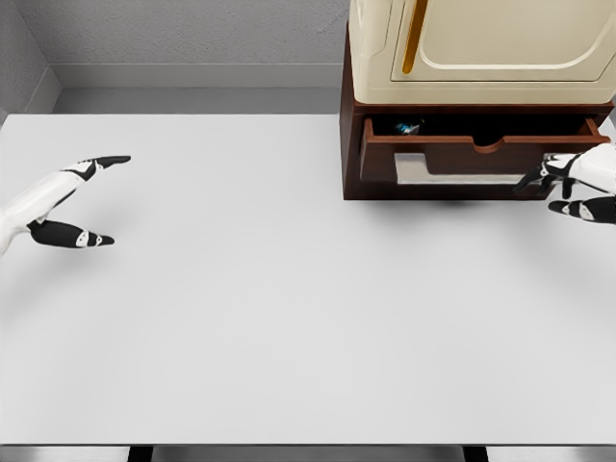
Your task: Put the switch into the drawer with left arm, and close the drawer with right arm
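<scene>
A dark brown drawer (476, 144) stands slightly pulled out of the wooden base under a cream cabinet at the back right. Inside its dark opening, near the left end, lies a small bluish object, the switch (409, 127). My right hand (568, 188) hovers at the drawer's right front corner, fingers loosely spread, holding nothing. My left hand (82, 197) is far off at the table's left edge, thumb and fingers apart, empty.
The cream cabinet (481, 48) with a gold handle sits on top of the drawer unit. The white table (241, 308) stretches across the view, with a grey wall behind.
</scene>
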Available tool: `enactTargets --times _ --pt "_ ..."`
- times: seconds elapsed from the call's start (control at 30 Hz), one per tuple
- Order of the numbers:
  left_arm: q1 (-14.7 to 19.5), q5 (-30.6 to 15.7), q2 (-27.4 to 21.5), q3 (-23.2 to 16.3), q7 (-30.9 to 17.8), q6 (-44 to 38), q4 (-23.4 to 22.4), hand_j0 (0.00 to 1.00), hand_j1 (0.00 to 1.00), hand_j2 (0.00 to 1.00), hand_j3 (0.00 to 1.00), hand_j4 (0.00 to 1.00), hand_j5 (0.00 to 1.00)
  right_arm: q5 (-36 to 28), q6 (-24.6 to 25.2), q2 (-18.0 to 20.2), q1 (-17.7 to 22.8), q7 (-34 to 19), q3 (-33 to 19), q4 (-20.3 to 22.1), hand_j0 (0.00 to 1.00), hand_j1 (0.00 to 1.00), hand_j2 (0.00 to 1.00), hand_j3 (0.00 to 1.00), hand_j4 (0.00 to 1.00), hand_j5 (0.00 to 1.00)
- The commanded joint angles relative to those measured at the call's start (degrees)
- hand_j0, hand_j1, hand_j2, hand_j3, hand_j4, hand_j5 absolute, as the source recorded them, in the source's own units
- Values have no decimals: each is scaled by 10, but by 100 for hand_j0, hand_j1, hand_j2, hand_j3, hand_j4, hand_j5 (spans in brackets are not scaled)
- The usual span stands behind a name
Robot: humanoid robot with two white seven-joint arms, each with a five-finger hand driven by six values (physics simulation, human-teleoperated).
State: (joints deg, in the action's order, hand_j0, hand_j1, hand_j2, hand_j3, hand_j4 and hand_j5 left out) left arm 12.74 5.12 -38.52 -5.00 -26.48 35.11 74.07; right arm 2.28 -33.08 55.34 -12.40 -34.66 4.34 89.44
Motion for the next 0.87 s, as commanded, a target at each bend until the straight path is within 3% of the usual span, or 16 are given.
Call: enactTargets --times 0.0,0.37,0.63,0.77,0.83 --pt "0 -5 -1 0 0 -1 0 100 100 100 100 100 100 39 -19 -9 -1 -3 13 -9 65 65 65 65 65 65" --pt "0 -5 -1 0 0 -1 0 100 100 100 100 100 100 49 -19 -33 -58 -3 52 -56 66 66 66 66 66 66" --pt "0 -5 -1 0 0 -1 -3 100 100 100 100 100 100 48 -19 -35 -61 -3 50 -59 68 68 68 68 68 68" --pt "0 -5 -2 0 0 -1 -11 100 100 100 100 100 100 44 -19 -19 -40 -3 45 -52 69 69 69 69 69 69" --pt "0 -5 -1 0 0 -1 -11 100 100 100 100 100 100 46 -19 -11 -19 -3 44 -29 89 89 89 89 89 89"
